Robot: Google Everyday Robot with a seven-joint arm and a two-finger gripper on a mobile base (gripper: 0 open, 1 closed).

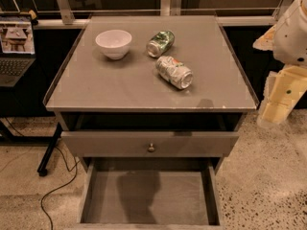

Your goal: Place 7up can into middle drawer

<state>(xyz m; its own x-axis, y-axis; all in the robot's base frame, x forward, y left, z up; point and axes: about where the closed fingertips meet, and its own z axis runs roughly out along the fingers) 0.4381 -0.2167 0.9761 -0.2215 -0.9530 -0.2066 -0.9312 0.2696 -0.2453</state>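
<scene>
Ok so quick look from my end. Cabinet (96, 87) top has three things on it: white bowl (113, 43) back left, green can (160, 43) on its side just right of the bowl, and the 7up can (174, 72), crumpled and also on its side. It's in front of the green can and a bit to the right, near it but not touching afaict. Green can is the closest neighbour, the bowl's further off. From the 7up can to the right edge it's just bare grey top.

Below the top, the knob drawer (96, 145) is pulled out a little, brass knob (151, 147) mid-front. Under that the middle drawer (192, 198) is pulled way out twd the camera, flat grey bottom w/ a shadow on it. The knob drawer's front overhangs its back part.

Laptop (14, 47) sits off to the left, screen lit, and a black cable (57, 188) trails over the speckled floor (259, 176) on that side.

Arm (292, 28) is at the far right of my view, off the cabinet's right side: white upper segment w/ a cream part hanging below. Gripper (280, 102) is at that lower end, beside the cabinet's front right corner, over the floor, well apart from the 7up can. Can't tell if it's spread or closed from here.
</scene>
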